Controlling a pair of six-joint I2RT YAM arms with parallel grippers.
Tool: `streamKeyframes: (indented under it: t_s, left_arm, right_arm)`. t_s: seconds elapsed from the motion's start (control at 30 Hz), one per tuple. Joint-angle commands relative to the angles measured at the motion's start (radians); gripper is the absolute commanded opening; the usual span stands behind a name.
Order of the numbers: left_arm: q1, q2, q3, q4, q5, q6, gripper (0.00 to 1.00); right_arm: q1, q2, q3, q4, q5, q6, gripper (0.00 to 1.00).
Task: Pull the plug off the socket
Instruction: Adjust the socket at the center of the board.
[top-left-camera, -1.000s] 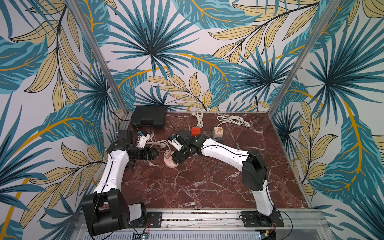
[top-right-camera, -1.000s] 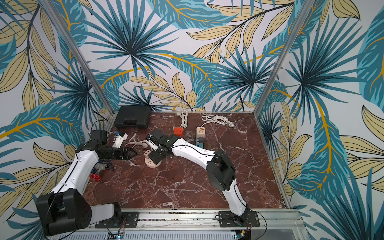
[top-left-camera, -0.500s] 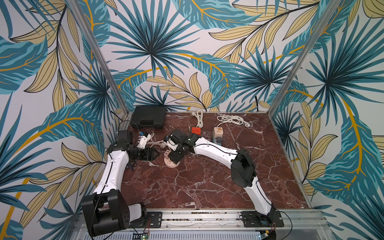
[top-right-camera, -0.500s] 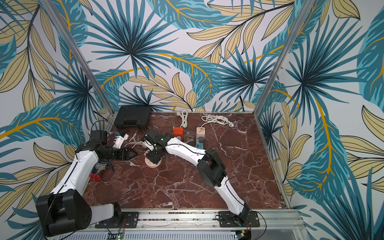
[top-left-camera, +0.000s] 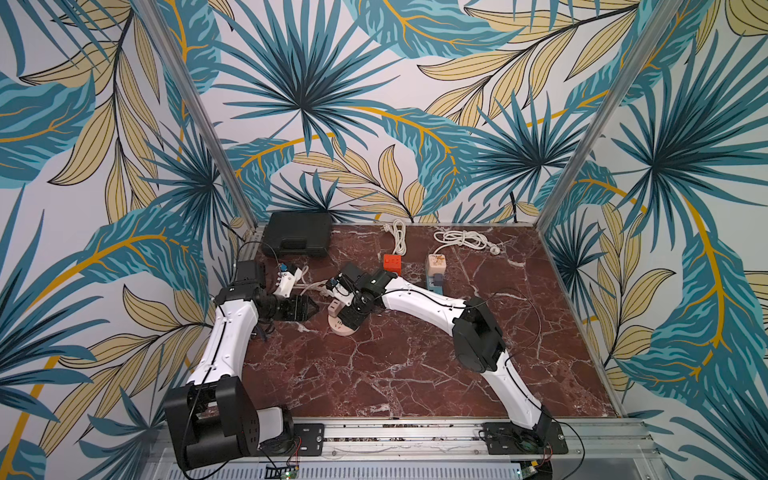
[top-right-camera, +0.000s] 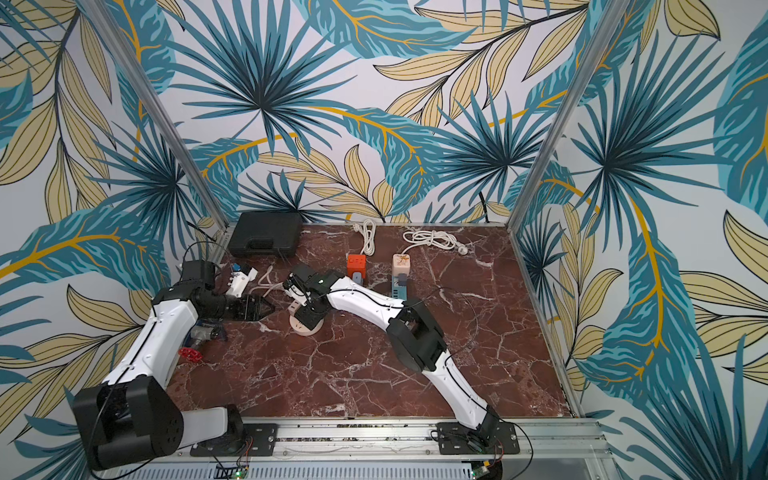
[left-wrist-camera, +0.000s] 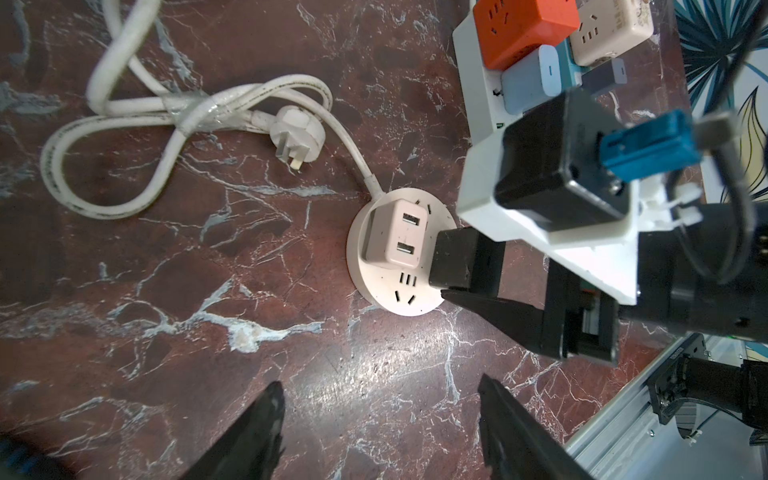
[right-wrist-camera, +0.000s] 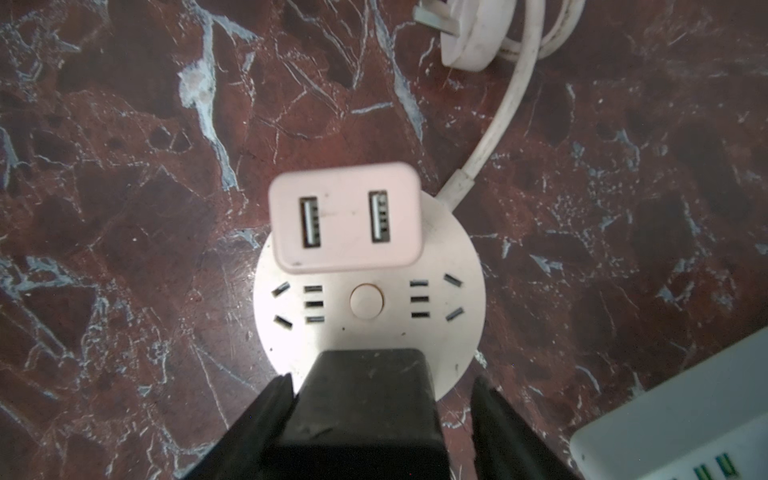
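Faintly, unreadable lettering (left-wrist-camera: 680, 354); black plug (right-wrist-camera: 361, 415) within right tool (right-wrist-camera: 382, 386)

We find no word, brand or number here that we can read. In the left wrist view, a short line of pale lettering runs along a black part (left-wrist-camera: 676, 356) beside the aluminium rail (left-wrist-camera: 623, 419), but it is too small for us to make out. The light blue charger (left-wrist-camera: 534, 81) and the grey charger (left-wrist-camera: 606, 77) each carry a small rounded mark on the end face. The print on the beige cube socket (left-wrist-camera: 611, 35) is blurred.
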Motion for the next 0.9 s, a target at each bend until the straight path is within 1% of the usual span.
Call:
streamKeyframes:
  t_s: [0.0, 0.1, 0.17, 0.2, 0.3, 0.33, 0.4, 0.43, 0.47, 0.53, 0.67, 0.7, 0.73, 0.87]
  left_arm:
    - [0.010, 0.012, 0.003, -0.006, -0.008, 0.014, 0.75]
    - [0.010, 0.018, 0.008, -0.006, -0.015, 0.015, 0.71]
    - [0.010, 0.024, 0.010, -0.001, -0.023, 0.012, 0.69]
    - [0.010, 0.027, 0.011, 0.004, -0.023, 0.013, 0.65]
    - [0.010, 0.041, 0.012, 0.009, -0.004, 0.030, 0.61]
    - [0.010, 0.047, 0.012, 0.007, 0.014, 0.045, 0.54]
    - [0.010, 0.065, 0.020, -0.010, 0.044, 0.063, 0.46]
    - [0.010, 0.080, 0.036, -0.035, 0.066, 0.087, 0.40]
    - [0.010, 0.100, 0.055, -0.071, 0.087, 0.114, 0.32]
    - [0.010, 0.142, 0.088, -0.141, 0.139, 0.180, 0.22]
    - [0.005, 0.217, 0.120, -0.264, 0.235, 0.291, 0.10]
    - [0.004, 0.232, 0.123, -0.280, 0.246, 0.306, 0.09]
    - [0.001, 0.245, 0.124, -0.293, 0.255, 0.326, 0.04]
    - [-0.001, 0.284, 0.122, -0.288, 0.237, 0.325, 0.03]
  right_arm:
    - [0.006, -0.015, -0.041, 0.025, -0.006, -0.007, 0.64]
    - [0.007, -0.039, -0.076, 0.053, -0.004, -0.006, 0.58]
    - [0.014, -0.061, -0.106, 0.076, 0.002, -0.008, 0.52]
    - [0.017, -0.072, -0.120, 0.087, 0.005, -0.010, 0.49]
    - [0.028, -0.111, -0.171, 0.125, 0.021, -0.007, 0.40]
    - [0.031, -0.126, -0.189, 0.139, 0.022, -0.005, 0.37]
    - [0.037, -0.155, -0.220, 0.163, 0.025, 0.003, 0.33]
    - [0.044, -0.169, -0.235, 0.176, 0.025, 0.008, 0.31]
    - [0.049, -0.180, -0.248, 0.184, 0.025, 0.011, 0.30]
    - [0.064, -0.194, -0.267, 0.194, 0.034, 0.018, 0.28]
    - [0.095, -0.198, -0.280, 0.196, 0.063, 0.040, 0.27]
    - [0.104, -0.199, -0.286, 0.202, 0.069, 0.044, 0.27]
    - [0.112, -0.201, -0.295, 0.211, 0.077, 0.051, 0.27]
    - [0.129, -0.206, -0.328, 0.253, 0.091, 0.081, 0.27]
